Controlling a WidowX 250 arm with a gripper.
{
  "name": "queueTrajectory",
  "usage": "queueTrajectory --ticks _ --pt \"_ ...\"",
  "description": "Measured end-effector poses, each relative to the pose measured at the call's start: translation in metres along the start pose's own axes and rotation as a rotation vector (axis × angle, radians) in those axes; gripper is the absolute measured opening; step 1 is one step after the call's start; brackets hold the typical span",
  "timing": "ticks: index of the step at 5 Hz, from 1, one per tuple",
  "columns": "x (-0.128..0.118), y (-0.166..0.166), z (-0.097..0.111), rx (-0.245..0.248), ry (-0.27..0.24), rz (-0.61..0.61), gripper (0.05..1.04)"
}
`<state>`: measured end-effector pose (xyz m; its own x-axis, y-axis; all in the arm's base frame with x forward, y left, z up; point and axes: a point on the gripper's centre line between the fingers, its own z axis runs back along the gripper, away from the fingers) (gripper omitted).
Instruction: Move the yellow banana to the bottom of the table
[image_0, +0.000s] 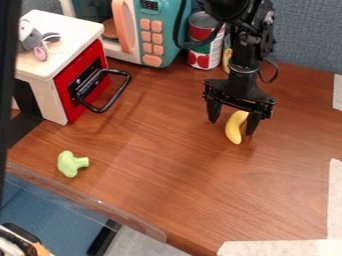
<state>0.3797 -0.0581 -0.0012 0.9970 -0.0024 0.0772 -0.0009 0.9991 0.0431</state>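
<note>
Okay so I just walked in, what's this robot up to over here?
A black robot arm has its two-finger gripper down at a small yellow toy banana on the brown wooden table. The fingers are apart, one on either side of the banana, and it doesn't look clamped. The job is to move it to the bottom of the table, and that isn't done: it lies well up from the bottom edge.

Black arm (242, 57) upright in upper right; claw (231, 128) pointing down, fingers (213, 111) spread.
</note>
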Motion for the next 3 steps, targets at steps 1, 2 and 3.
queueTrajectory --ticks 1,2,3 --pt "-0.002 0.004 -0.009 0.017 0.017 0.013 0.689" --pt "-0.009 0.011 -0.012 0.031 0.015 0.020 0.405" --pt "-0.034 0.017 -0.010 0.027 0.052 0.004 0.381"
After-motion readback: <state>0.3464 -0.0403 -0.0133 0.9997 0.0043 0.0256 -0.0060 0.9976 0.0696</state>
